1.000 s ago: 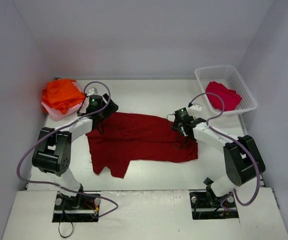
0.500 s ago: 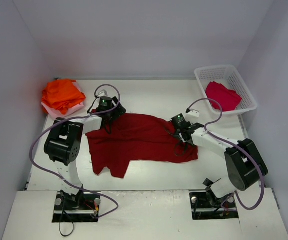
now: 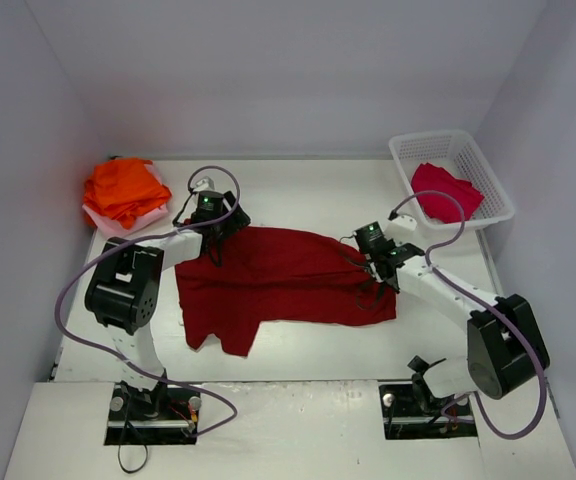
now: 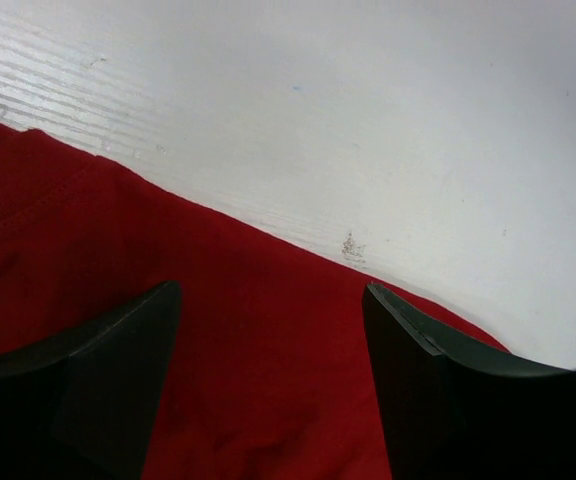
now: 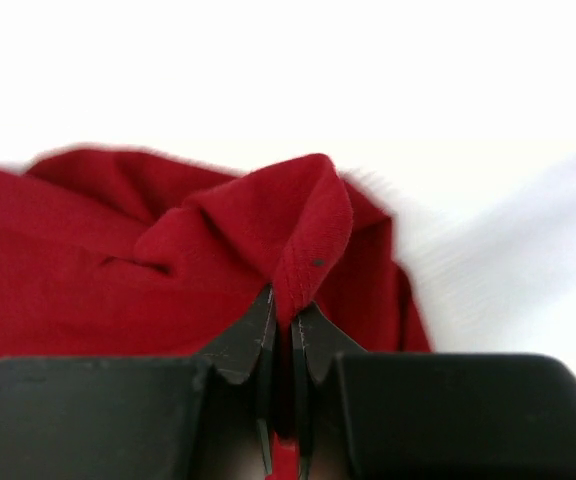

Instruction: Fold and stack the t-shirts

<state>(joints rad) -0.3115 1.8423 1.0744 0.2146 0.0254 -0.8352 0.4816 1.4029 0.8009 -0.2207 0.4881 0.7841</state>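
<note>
Item 1, dark red t-shirt (image 3: 278, 285). I logged it spread out but creased at the middle of the table (image 3: 318, 185). In the top view its long side ran from 9 to 3 o'clock, and one flap trailed toward 7 o'clock.

Item 2, left gripper (image 3: 218, 240). It stood at the shirt's 11 o'clock corner. Through its wrist camera I saw the two fingers (image 4: 108, 380) set wide apart and gripping nothing. They were poised over the red cloth just inside its far hem, with bare table beyond at 12 o'clock. I could not tell whether the tips touched the cloth.

Item 3, right gripper (image 3: 380, 283). It sat near the shirt's 3 o'clock edge. In its wrist view the fingers (image 5: 243, 345) were pressed together on a raised ridge of the dark red cloth. The cloth stood up in a peak just above the tips, and the rest of the shirt lay rumpled toward 9 o'clock.

Item 4, orange t-shirts (image 3: 123, 188). I noted them heaped at the table's 10 o'clock corner. They lay on a pale pink t-shirt (image 3: 106, 225), whose edge showed beneath them on the 7 o'clock side.

Item 5, crimson t-shirt (image 3: 446, 192). It lay crumpled inside the white basket (image 3: 488, 165) at 2 o'clock, well apart from both grippers.
</note>
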